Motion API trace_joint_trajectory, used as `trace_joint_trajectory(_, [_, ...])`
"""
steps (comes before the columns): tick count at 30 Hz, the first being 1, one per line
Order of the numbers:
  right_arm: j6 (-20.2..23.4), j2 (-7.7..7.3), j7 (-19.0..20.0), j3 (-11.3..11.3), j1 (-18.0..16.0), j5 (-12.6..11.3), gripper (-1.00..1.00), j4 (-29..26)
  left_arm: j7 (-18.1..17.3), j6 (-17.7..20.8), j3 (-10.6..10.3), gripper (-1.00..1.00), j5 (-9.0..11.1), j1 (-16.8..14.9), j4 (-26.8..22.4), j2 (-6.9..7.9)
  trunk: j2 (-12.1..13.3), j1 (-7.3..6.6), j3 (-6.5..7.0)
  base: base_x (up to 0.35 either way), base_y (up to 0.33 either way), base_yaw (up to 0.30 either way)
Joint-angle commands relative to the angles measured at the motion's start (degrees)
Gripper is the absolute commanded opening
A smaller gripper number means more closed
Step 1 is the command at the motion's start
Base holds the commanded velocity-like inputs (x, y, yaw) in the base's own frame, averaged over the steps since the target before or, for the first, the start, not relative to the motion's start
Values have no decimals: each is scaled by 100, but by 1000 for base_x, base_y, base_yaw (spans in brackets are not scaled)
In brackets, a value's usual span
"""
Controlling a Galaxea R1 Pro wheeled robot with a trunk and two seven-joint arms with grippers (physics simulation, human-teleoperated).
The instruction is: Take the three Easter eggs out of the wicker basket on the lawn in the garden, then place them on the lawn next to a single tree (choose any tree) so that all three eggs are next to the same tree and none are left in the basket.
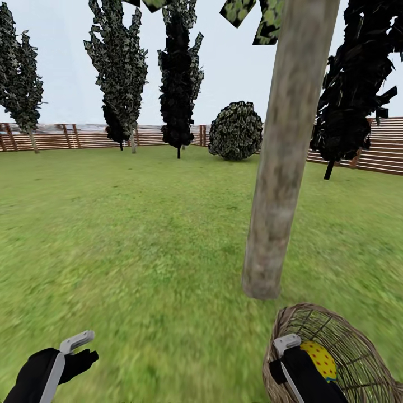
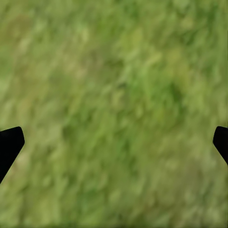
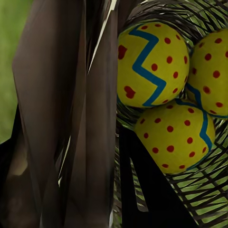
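Right wrist view shows all 3 yellow, red-dotted, zigzag-banded Easter eggs [image 3: 152,64] lying inside the brown open-weave wicker basket [image 1: 347,347], just beside the thick grey-tan tree trunk [image 1: 285,168], where the right pincer [image 1: 296,364], grip unclear, reaches in; the left pincer [image 1: 78,350] hangs open and empty over the green lawn [image 1: 140,235], so none is placed.
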Motion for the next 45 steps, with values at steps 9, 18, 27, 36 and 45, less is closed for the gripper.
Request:
trace_joint_trajectory(9, [32,-6,-15,32,-5,85,-100,1,36,25,-1,100,57,-3,-5,5,-365,197,-168,0,0,0])
trace_joint_trajectory(18, [32,-6,-15,32,-5,86,-100,1,36,25,2,100,57,-3,-5,0,-726,395,-329,0,0,0])
trace_joint_trajectory(27, [32,-6,-15,41,-5,86,-100,1,31,16,8,100,62,-3,-5,0,-847,461,-383,0,0,0])
trace_joint_trajectory(36, [32,-14,-15,26,-5,94,100,-9,18,16,8,100,57,-3,3,-36,-847,461,-383,0,0,0])
trace_joint_trajectory(45, [32,-6,-15,32,-5,86,100,3,18,7,8,100,48,-3,4,-95,-847,461,-383,0,0,0])
